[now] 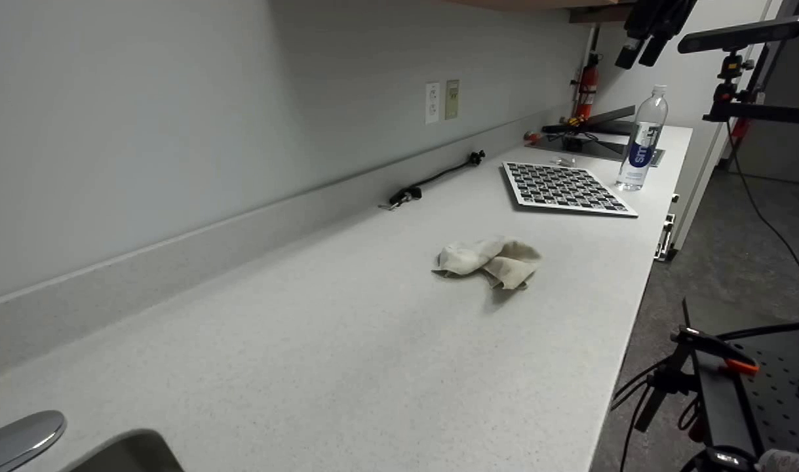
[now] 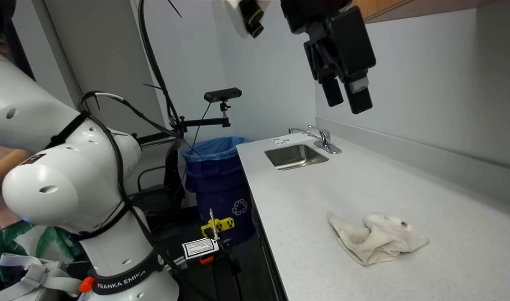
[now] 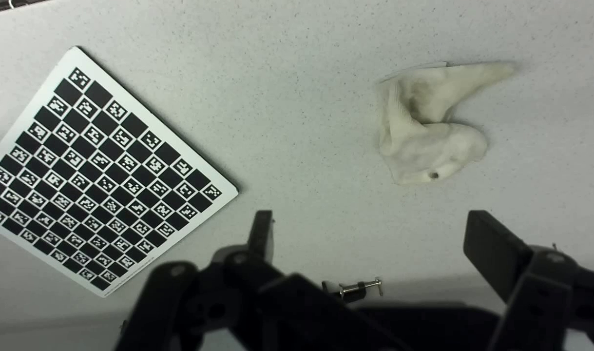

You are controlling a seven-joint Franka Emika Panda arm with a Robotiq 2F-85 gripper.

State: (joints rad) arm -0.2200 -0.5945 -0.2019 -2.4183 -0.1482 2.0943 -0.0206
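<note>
My gripper (image 3: 370, 219) is open, its two dark fingers far apart with nothing between them. High over the light speckled countertop (image 1: 307, 367) it hangs, near the top in both exterior views, as the gripper (image 2: 347, 101) and its pads (image 2: 359, 100) show. A crumpled off-white cloth (image 3: 433, 146) lies on the counter, apart from the fingers. It bears a small dark spot in the wrist view. Both exterior views also show the cloth (image 2: 384, 240), loosely folded with a raised part. A black-and-white patterned board (image 3: 102, 170) lies flat at left in the wrist view.
A clear bottle (image 1: 642, 144) stands upright beside the board (image 1: 563, 187). Along the wall lies a black clamp arm (image 1: 407, 195). At the counter's far end are a steel sink (image 2: 275, 161) and faucet (image 2: 325, 140). A wooden cupboard (image 2: 388, 7) hangs above.
</note>
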